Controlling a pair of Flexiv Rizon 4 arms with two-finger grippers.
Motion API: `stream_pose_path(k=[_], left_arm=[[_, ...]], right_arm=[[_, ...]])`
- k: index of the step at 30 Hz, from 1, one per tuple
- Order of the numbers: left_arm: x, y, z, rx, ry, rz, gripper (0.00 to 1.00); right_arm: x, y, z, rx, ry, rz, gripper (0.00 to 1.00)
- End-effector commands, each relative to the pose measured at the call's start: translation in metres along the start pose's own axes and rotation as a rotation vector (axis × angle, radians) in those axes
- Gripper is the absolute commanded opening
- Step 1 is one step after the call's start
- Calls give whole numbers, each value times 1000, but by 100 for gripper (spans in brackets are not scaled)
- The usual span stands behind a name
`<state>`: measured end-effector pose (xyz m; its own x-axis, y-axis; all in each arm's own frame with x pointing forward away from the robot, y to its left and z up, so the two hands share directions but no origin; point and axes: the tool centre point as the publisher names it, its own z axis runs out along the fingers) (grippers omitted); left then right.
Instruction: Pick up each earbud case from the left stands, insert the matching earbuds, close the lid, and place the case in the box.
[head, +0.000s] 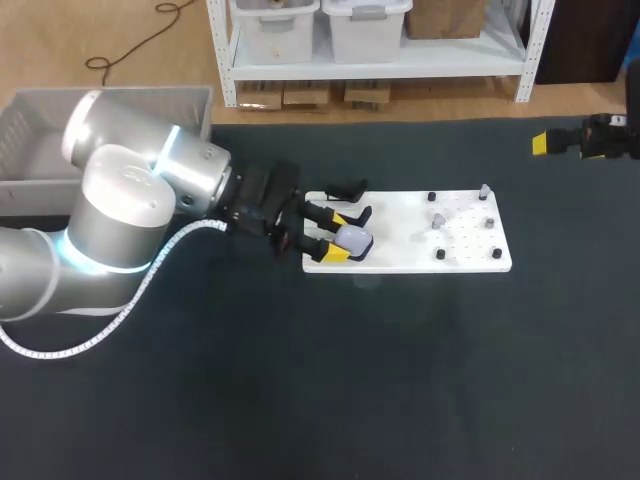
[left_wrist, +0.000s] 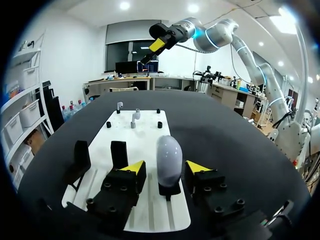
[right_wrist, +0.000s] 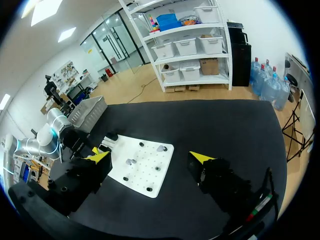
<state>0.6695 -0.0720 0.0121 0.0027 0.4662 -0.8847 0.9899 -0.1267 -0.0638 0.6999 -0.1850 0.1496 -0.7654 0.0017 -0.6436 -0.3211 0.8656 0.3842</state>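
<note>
The flat white rectangular board (head: 405, 250) lies on the black table (head: 400, 380), and everything here is placed from it. On the board's left end stands the pale, smooth, egg-shaped earbud case (left_wrist: 169, 157), upright with its lid down, seated in a small black stand (left_wrist: 169, 190). The left gripper (head: 337, 237) reaches in over that same end from the big silver left arm (head: 120, 220). Its two yellow-tipped fingers (left_wrist: 132, 167) sit one on each side of the case. The jaws are apart, with a gap showing on both sides of the case, narrower on one side, so it is not clamped.

Also on the board's left end, just beside the gripper, are two more black stands (left_wrist: 118, 152), (left_wrist: 81, 155), neither holding a case. Toward the board's opposite end, one small whitish earbud (left_wrist: 135, 116) stands upright among short black pegs (left_wrist: 160, 124). A second earbud (left_wrist: 120, 105) is at the far corner of that end.

The pale grey plastic box (head: 25, 140) with ribbed walls sits on the table well apart from the board, beyond its left end and partly behind the left arm.

The right gripper (right_wrist: 150, 157) hangs well apart from the board, out past its earbud end and raised above the table. Its jaws are spread wide with nothing between them
</note>
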Motion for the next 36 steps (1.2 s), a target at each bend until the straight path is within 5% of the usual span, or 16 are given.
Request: stream_pose_path(k=[1,7,12,17,25,36], left_arm=[[1,1,2,-2,-2,1,49],[0,3,3,-7,-3,0,47],[1,2,3,-8,-3,1,34],[0,0,4,-4,-4,9,0],[-16,-4,-15,-28,-62,24,0],[-67,-16,-51,-74,-242,62,0]], right_arm=[[0,0,0,0,1,-1,100],[0,0,0,0,1,-1,100],[0,0,0,0,1,-1,100],[0,0,0,0,1,-1,100],[0,0,0,0,1,-1,100],[0,0,0,0,1,-1,100]])
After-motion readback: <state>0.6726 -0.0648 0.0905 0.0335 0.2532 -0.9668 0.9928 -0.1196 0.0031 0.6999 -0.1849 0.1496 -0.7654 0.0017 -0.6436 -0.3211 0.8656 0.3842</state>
